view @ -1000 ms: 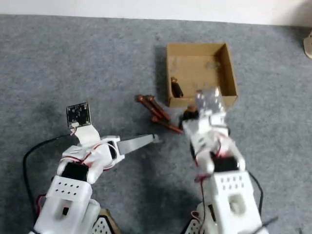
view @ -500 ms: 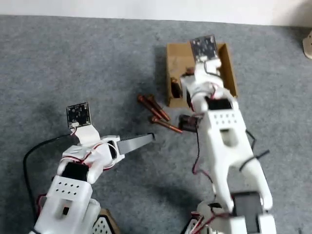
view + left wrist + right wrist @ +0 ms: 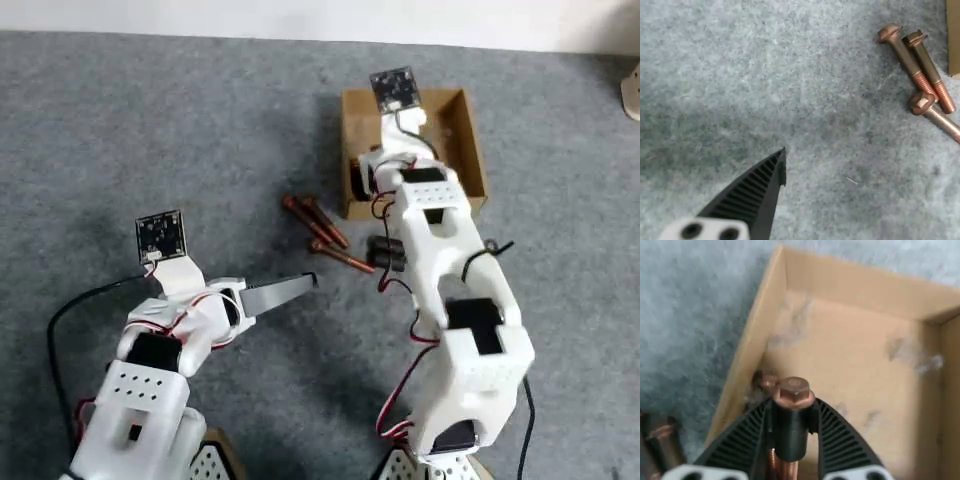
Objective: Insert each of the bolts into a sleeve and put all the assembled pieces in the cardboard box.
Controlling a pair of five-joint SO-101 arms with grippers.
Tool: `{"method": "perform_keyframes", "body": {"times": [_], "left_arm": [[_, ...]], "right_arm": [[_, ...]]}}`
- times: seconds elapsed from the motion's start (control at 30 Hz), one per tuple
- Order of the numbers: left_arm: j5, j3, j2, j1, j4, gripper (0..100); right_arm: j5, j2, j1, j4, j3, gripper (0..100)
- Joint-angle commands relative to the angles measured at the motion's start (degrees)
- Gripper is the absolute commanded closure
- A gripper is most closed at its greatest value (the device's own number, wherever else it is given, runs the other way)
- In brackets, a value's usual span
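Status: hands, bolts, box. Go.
Left hand open, empty, near three loose copper bolts. Right hand shut on copper bolt in black sleeve, over brown cardboard box. Nothing blocking.

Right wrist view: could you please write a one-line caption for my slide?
Right hand holds a sleeved bolt over the cardboard box, where another bolt lies against the wall.

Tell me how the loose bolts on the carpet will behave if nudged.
The bolts look like solid metal, so they are probably stiff and heavy for their size. Their round shanks may roll, though the fuzzy carpet and wide heads would likely curb that.
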Motion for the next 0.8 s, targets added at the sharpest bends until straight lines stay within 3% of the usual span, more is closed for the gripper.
{"method": "perform_keyframes", "body": {"times": [0.0,0.1,0.77], "left_arm": [[-0.4,-0.2,0.2,-0.2,-0.1,32],[-0.4,-0.2,0.2,-0.2,-0.1,32],[-0.4,-0.2,0.1,-0.2,-0.1,32]], "right_arm": [[-1.8,-1.3,0.7,-1.0,-4.1,91.6],[-4.7,-3.1,0.7,2.2,-4.1,86.9],[-0.7,-28.1,5.1,39.6,2.4,86.8]]}}
